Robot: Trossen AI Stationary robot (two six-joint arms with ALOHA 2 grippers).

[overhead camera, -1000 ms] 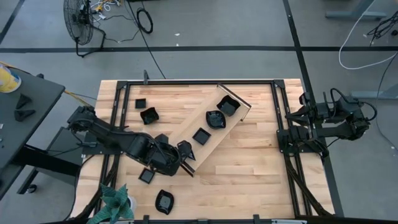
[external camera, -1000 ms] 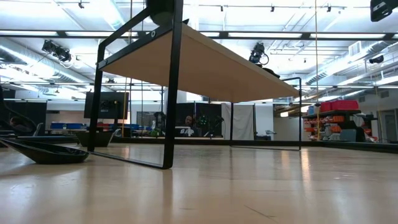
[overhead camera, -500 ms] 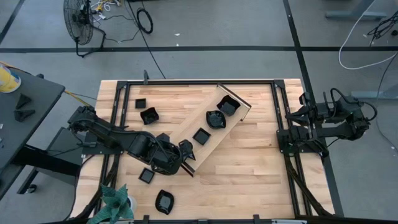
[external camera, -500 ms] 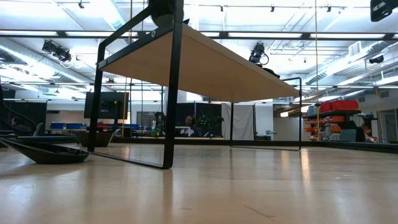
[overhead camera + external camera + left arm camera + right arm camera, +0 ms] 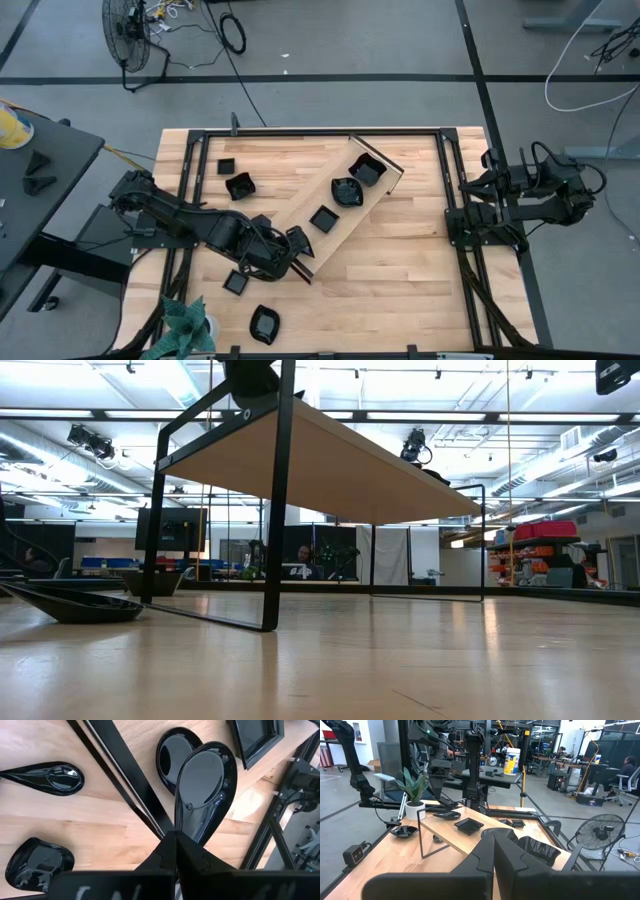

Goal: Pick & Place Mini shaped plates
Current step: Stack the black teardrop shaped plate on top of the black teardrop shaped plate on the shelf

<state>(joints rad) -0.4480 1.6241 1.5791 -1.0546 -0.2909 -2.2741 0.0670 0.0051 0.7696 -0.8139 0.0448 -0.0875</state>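
the left gripper [image 5: 283,258] was over the low end of the tray [image 5: 300,205], near the table's front left part. its jaws were pinched tight on the thin end of a teardrop plate [image 5: 204,787], and the plate stuck out past the fingers [image 5: 165,860], above the tray's black end bar [image 5: 117,777]. in the left wrist view a second teardrop plate [image 5: 175,752] lay on the tray, just under the held one, and a square plate [image 5: 256,737] lay farther up the tray. a leaf plate [image 5: 47,776] and a wavy plate [image 5: 40,866] sat on the table beside the tray. from above, the tray lay at a slant across the table [image 5: 400,260]. on it sat a small square plate [image 5: 322,218], a round wavy plate [image 5: 346,191] and a big square plate [image 5: 366,171]. more plates sat on the table: a small square one [image 5: 226,166] and a wavy one [image 5: 240,186] near the back left, a square one [image 5: 236,282] by the left arm, and one [image 5: 264,324] near the front edge next to a plant [image 5: 183,325]. the right gripper [image 5: 490,190] waited at the table's right edge, jaws shut and holding nothing.
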